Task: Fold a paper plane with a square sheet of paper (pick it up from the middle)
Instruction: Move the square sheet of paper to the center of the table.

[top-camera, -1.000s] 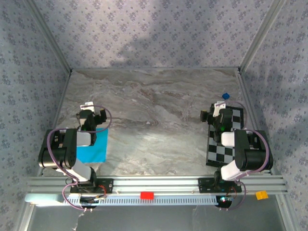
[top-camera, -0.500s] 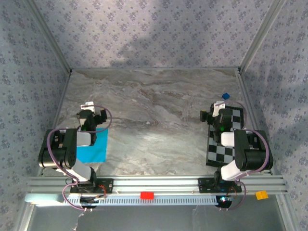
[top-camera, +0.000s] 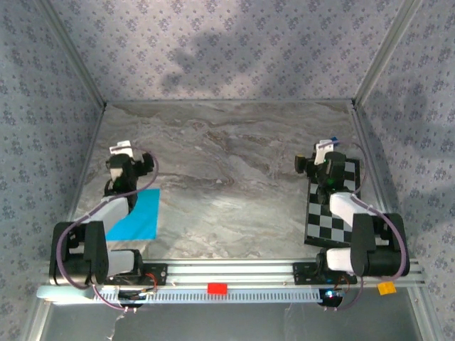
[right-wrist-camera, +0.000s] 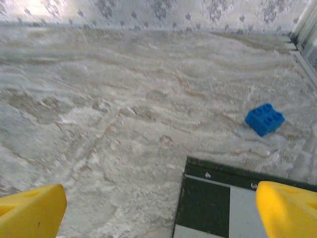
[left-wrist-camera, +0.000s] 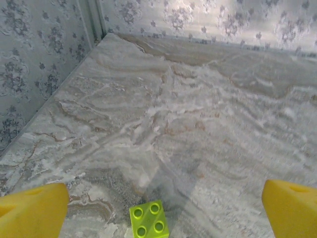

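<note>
The square sheet of paper (top-camera: 136, 217), bright cyan-blue, lies flat on the marble table near the left arm's base, and the forearm covers its left edge. My left gripper (top-camera: 129, 168) hovers just past the sheet's far edge. It is open, its yellow fingertips (left-wrist-camera: 30, 212) far apart with nothing between them. My right gripper (top-camera: 322, 163) is also open over the far left corner of the checkered board (top-camera: 333, 207), yellow fingertips (right-wrist-camera: 286, 208) wide apart and empty. The paper plane is out of view.
A lime green brick (left-wrist-camera: 148, 221) lies on the table below the left gripper. A small blue brick (right-wrist-camera: 264, 119) sits beyond the board near the right wall. Patterned walls close in the table (top-camera: 234, 163) on three sides. The aluminium rail (top-camera: 227, 273) runs along the near edge.
Both arms have stretched out, their upper links dropping toward the near rail. The left gripper rose straight up, uncovering more of the sheet. The right gripper rose too. Both stayed open.
</note>
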Robot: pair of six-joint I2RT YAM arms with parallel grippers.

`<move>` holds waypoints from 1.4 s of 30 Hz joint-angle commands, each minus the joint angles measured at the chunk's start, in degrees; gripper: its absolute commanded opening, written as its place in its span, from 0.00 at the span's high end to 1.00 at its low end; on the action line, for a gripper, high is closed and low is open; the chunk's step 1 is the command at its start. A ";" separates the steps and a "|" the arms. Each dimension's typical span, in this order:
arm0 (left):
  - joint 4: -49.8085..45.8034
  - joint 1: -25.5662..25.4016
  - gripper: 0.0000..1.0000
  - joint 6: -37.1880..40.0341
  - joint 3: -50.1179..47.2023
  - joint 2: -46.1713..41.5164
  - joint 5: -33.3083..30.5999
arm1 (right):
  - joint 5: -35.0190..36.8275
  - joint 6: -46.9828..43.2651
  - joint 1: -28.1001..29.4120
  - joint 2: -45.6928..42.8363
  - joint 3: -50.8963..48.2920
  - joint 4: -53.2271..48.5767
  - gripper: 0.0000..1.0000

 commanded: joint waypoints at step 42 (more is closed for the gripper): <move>-46.36 -4.76 0.00 -34.11 -3.02 -4.32 23.48 | -12.19 39.48 24.79 -1.87 11.36 -34.13 0.00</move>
